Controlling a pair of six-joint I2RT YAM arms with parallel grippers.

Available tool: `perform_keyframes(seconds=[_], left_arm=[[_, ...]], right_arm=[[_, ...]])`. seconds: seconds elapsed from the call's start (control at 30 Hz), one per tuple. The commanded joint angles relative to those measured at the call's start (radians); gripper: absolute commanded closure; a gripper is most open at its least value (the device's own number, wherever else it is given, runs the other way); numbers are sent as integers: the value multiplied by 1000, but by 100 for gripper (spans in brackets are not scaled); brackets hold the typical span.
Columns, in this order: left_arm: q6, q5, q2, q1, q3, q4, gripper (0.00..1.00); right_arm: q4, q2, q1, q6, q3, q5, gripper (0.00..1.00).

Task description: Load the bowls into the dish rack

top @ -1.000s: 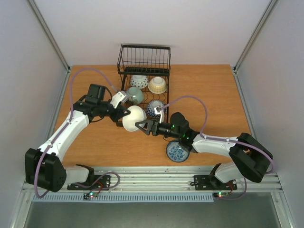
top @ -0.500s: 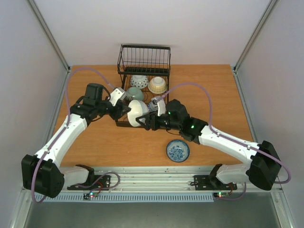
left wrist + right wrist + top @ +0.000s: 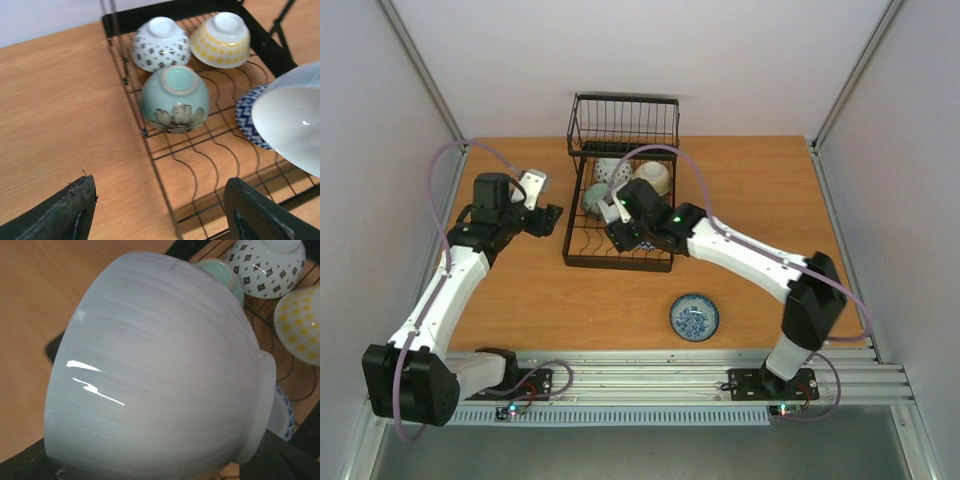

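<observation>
Sideways, white bowl (image 3: 150, 365) tilts, foot toward dish rack (image 3: 617, 266).

Four bowls (image 3: 175, 100) sit upturned in the rack (image 3: 140, 15) (white bowl (image 3: 150, 370) above).

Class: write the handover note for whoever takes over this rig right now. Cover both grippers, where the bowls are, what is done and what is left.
Left gripper: open, empty, beside the dish rack's left side.
Right gripper: shut on the white bowl, held over the rack.
Done: four bowls are racked: diamond-patterned bowl, yellow-dotted bowl, celadon bowl, blue-and-white bowl.
Left: slot the white bowl, then load the blue-patterned bowl from the table.
</observation>
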Motion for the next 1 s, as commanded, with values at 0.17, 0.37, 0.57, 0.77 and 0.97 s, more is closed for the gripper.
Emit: perform_keyframes(seconds=[0.17, 0.37, 0.57, 0.77, 0.97], left_arm=[[-46, -85, -79, 45, -39, 107, 28], [-47, -82, -69, 48, -42, 111, 26], [-48, -78, -62, 49, -43, 112, 25], [-49, -73, -61, 50, -43, 111, 25], [-50, -68, -66, 50, -46, 113, 25]], right_arm=[[-138, 279, 23, -300, 270, 288, 99], [-160, 373, 60, -377, 334, 363, 99], [-173, 462, 98, -461, 400, 432, 99], [-166, 570, 126, -544, 474, 547, 99], [-162, 655, 128, -587, 529, 670, 99]])
